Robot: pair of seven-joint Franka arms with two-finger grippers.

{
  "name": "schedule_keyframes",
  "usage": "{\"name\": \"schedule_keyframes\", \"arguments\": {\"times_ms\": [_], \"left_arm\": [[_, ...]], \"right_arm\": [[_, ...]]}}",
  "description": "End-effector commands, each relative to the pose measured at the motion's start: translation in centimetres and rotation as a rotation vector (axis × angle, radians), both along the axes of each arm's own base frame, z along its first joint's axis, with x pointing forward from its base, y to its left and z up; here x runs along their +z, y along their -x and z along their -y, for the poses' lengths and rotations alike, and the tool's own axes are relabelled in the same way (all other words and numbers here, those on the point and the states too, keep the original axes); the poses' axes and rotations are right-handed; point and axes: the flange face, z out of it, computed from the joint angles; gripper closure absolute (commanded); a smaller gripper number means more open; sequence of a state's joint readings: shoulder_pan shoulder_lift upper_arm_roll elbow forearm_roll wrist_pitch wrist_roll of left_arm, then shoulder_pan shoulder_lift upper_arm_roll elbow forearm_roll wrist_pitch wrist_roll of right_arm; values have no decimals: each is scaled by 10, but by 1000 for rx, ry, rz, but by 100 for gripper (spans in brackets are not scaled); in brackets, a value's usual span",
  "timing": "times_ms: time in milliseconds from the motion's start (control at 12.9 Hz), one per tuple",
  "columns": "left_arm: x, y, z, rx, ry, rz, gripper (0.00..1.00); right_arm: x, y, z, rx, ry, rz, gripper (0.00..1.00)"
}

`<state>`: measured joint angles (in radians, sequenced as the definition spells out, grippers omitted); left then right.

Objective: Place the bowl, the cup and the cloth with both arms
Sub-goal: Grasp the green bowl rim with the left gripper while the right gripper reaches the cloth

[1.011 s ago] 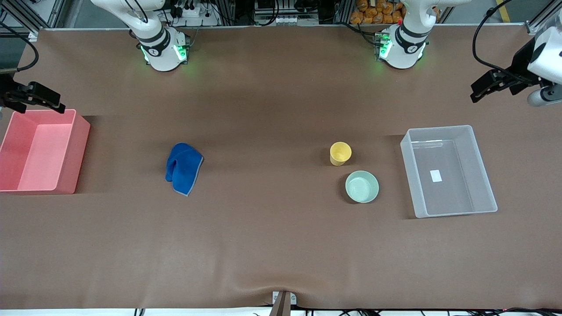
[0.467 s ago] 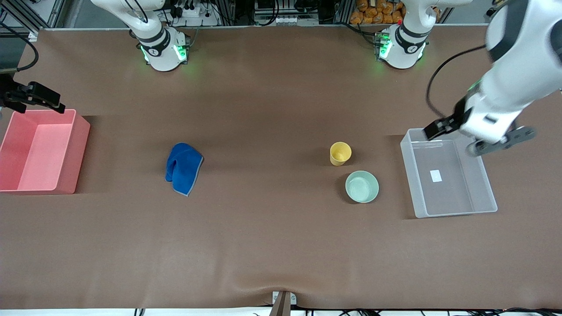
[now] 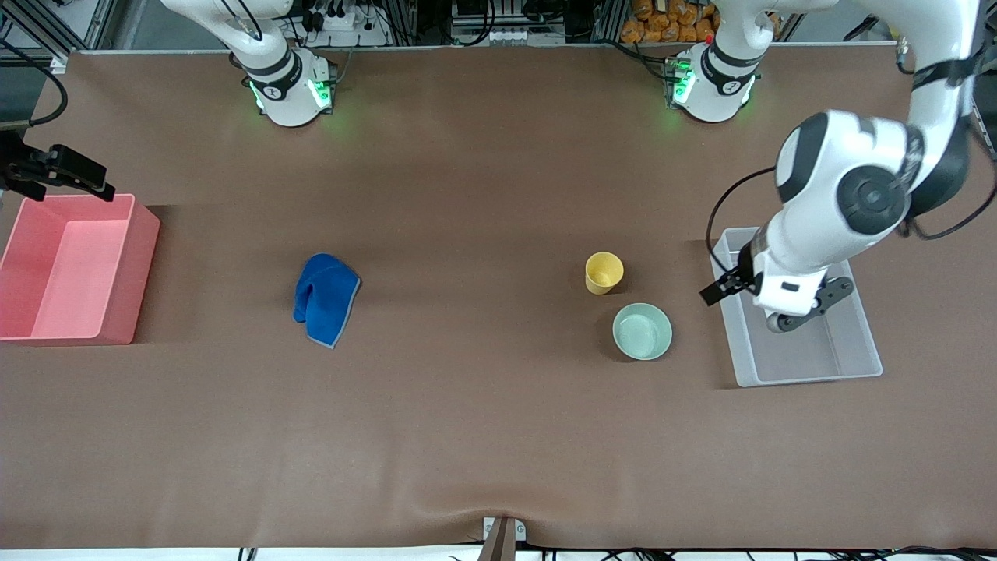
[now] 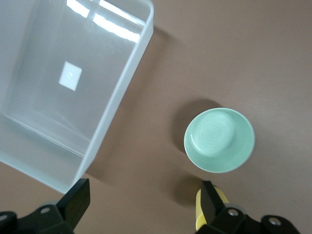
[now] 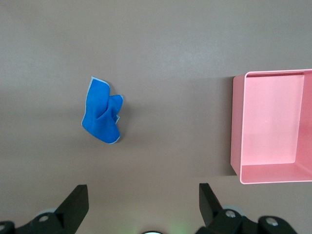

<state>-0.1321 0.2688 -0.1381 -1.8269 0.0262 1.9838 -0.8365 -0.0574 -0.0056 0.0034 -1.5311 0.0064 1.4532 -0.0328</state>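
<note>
The pale mint-green bowl [image 3: 642, 331] sits upright on the brown table, with the yellow cup [image 3: 604, 273] just farther from the front camera beside it. The royal-blue cloth [image 3: 325, 298] lies crumpled toward the right arm's end. My left gripper [image 3: 720, 292] is open and empty, up over the clear bin's edge beside the bowl. The left wrist view shows the bowl [image 4: 219, 140] and a sliver of the cup [image 4: 198, 214] past one finger of the left gripper [image 4: 144, 204]. My right gripper [image 3: 97, 187] waits, open and empty, above the pink bin; the right wrist view shows its jaws [image 5: 142, 200] and the cloth [image 5: 101, 116].
A clear plastic bin [image 3: 857, 327] stands toward the left arm's end, its rim [image 4: 117, 97] close under my left gripper. A pink bin [image 3: 144, 269] stands at the right arm's end and also shows in the right wrist view [image 5: 235, 126].
My left arm has swung in from the table's end, over the clear bin toward the bowl and cup. The right arm, bowl, cup and cloth have not moved.
</note>
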Motion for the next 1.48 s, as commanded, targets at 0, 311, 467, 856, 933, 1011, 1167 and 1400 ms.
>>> {"name": "schedule_keyframes", "arguments": {"times_ms": [0,311,467,856,933,1011,1167,1400], "left_arm": [[-47,-3,17,24,-22,-12,0],[-122,-5,35,107,-18,-22,5],[-155,-3,46,126,-15,-26,14],[-181,11,73,173,-106,-12,83],[-190,12,74,184,-134,-9,100],[-192,13,76,184,-149,-2,100],[-183,9,73,175,-148,15,100],[-131,-11,49,183,-124,81,100]], "right_arm": [[8,1,4,-7,-5,10,0],[-1,-4,11,-17,-7,-4,0],[-15,-12,12,-13,-4,-28,0],[-101,-51,13,-3,-12,-163,0],[-122,-58,11,-9,-23,-195,0],[-141,-66,10,-7,-24,-210,0],[-178,-78,-1,6,-26,-250,0],[-237,-94,-7,-89,-64,-278,0]]}}
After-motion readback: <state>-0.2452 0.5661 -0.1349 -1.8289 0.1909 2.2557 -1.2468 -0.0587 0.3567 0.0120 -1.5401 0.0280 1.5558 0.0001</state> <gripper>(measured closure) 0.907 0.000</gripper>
